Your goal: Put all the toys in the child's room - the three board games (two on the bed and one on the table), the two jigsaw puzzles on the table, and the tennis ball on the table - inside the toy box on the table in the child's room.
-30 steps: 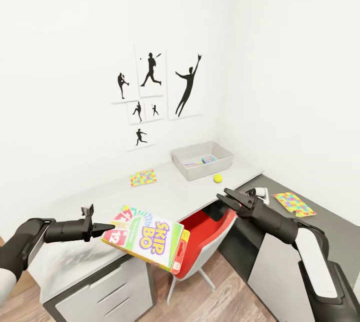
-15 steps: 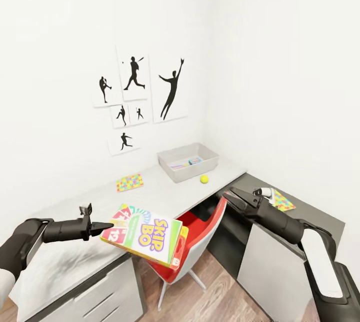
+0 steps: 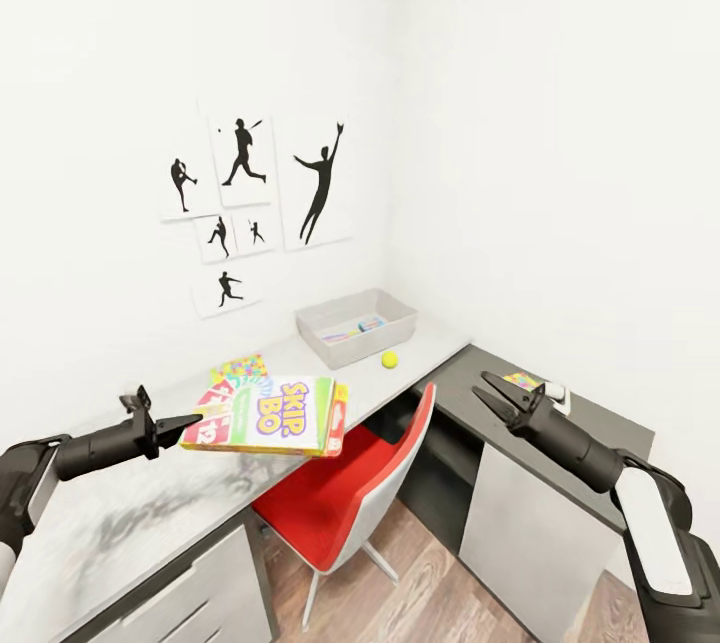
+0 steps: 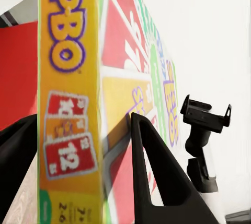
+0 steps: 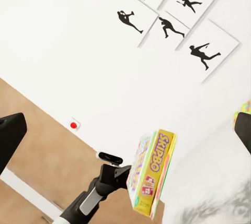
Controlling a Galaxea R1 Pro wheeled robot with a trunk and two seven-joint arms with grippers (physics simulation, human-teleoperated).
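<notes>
My left gripper [image 3: 190, 420] is shut on the edge of a green-edged Skip-Bo board game [image 3: 265, 415], holding it nearly flat above the table [image 3: 120, 513]. In the left wrist view the box [image 4: 68, 104] sits clamped between the fingers [image 4: 157, 172]. The grey toy box [image 3: 355, 323] stands in the far corner with a small colourful box inside. A yellow tennis ball [image 3: 389, 359] lies just in front of it. One jigsaw puzzle [image 3: 238, 366] peeks out behind the held game. Another jigsaw puzzle [image 3: 522, 381] lies on the lower dark cabinet [image 3: 580, 428], just beyond my open, empty right gripper [image 3: 490, 393].
A red and white chair [image 3: 340, 493] is tucked under the table's inner corner. Silhouette posters [image 3: 250, 208] hang on the white wall behind. Drawers [image 3: 180, 598] sit under the table's near end, above wood-plank floor [image 3: 430, 593].
The head view has swung, shifting the whole scene leftward. The held board game has risen and levelled from a tilt to almost flat, over the table edge. The right gripper stays open.
</notes>
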